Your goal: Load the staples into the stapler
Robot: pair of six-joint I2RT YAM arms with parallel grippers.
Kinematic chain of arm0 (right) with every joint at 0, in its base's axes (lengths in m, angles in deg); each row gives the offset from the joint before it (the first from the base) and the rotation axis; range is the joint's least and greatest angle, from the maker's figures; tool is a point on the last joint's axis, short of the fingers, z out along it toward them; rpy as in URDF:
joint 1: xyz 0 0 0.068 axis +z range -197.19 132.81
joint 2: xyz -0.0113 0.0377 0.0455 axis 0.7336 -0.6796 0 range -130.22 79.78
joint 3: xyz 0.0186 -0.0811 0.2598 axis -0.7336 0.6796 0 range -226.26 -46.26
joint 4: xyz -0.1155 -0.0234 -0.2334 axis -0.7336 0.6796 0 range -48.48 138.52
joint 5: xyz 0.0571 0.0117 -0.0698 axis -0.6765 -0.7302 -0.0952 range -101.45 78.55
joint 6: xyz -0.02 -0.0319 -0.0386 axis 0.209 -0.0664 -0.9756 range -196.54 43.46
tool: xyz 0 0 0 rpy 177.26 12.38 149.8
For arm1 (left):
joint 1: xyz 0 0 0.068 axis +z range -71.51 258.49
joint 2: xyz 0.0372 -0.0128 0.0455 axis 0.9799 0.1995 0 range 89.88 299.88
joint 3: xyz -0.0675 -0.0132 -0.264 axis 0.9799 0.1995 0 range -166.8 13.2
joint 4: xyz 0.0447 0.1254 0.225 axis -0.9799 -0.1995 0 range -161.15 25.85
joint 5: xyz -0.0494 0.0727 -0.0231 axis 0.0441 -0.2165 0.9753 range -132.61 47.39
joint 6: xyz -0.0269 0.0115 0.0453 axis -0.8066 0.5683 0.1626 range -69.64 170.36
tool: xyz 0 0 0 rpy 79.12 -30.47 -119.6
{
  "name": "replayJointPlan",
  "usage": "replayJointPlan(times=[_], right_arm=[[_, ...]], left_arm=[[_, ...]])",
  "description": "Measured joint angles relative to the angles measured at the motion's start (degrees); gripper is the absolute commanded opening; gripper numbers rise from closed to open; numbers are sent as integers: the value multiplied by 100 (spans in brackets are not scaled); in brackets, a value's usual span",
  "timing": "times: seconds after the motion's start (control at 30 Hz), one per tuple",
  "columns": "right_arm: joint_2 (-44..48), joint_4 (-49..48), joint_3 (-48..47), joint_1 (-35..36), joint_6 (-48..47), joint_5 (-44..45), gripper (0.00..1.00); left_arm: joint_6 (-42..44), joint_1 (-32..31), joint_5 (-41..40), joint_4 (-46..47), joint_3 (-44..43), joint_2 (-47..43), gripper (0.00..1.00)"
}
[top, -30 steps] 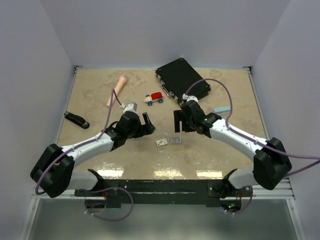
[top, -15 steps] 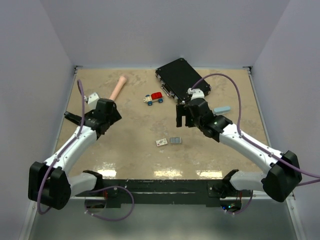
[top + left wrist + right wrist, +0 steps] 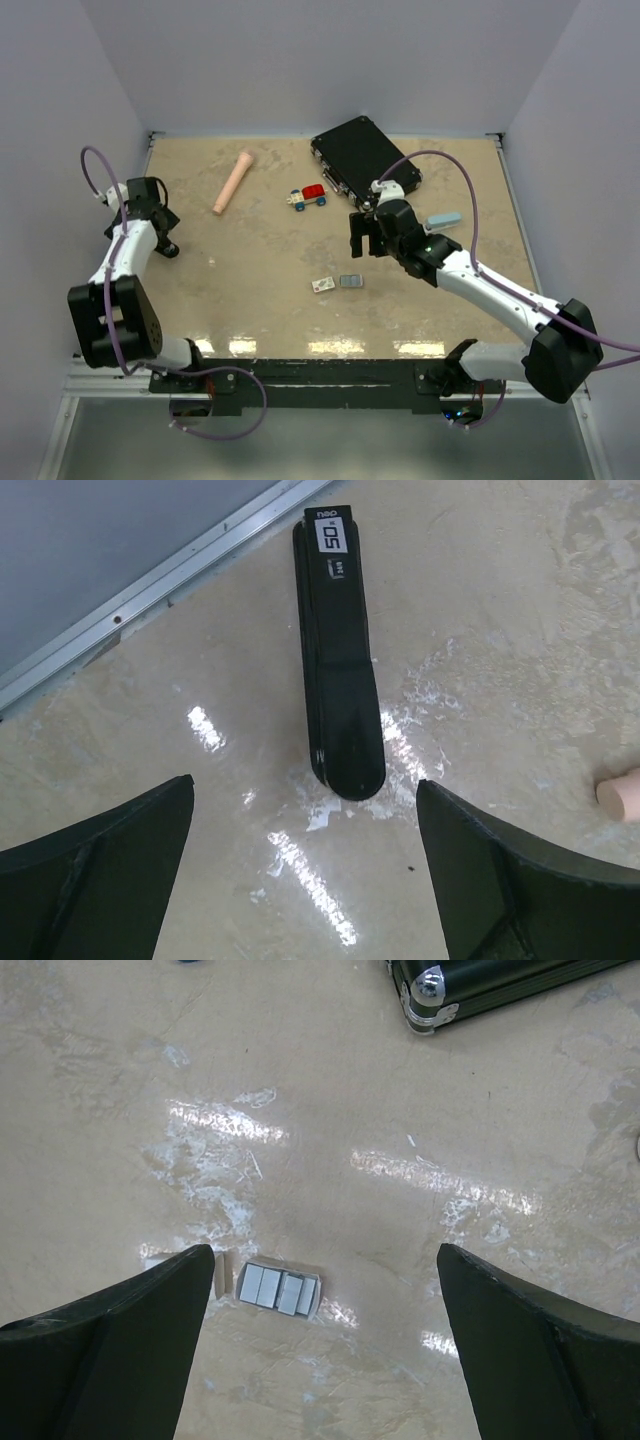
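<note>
Just below splayed left tool (image 3: pixel 305 783), black stapler (image 3: pixel 335 680).

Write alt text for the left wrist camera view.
A black stapler lies flat on a beige table, just ahead of the left gripper, whose jaws stand wide open and empty. A pink rod's end shows at the right edge.

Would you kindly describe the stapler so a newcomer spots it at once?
Look along the metal rail at the left edge of the table. The stapler lies there, under the left gripper: long, slim, all black, unlike the pale pink cylinder nearby.
</note>
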Motion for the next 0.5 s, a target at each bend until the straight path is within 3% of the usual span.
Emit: replayJointPlan(times=[0.23,0.43,0.47,0.5], right_arm=[[0,-50,35,0,-63,0,98],[0,-81,35,0,-76,0,97],[0,-81,35,0,-76,0,97],[0,-83,35,0,-79,-2,97]], left_arm=[[37,66,90,76,-651,1349,76],[42,68,208,15,-697,1572,45],[26,68,247,24,-697,1569,34],[37,68,315,28,-691,1561,32]])
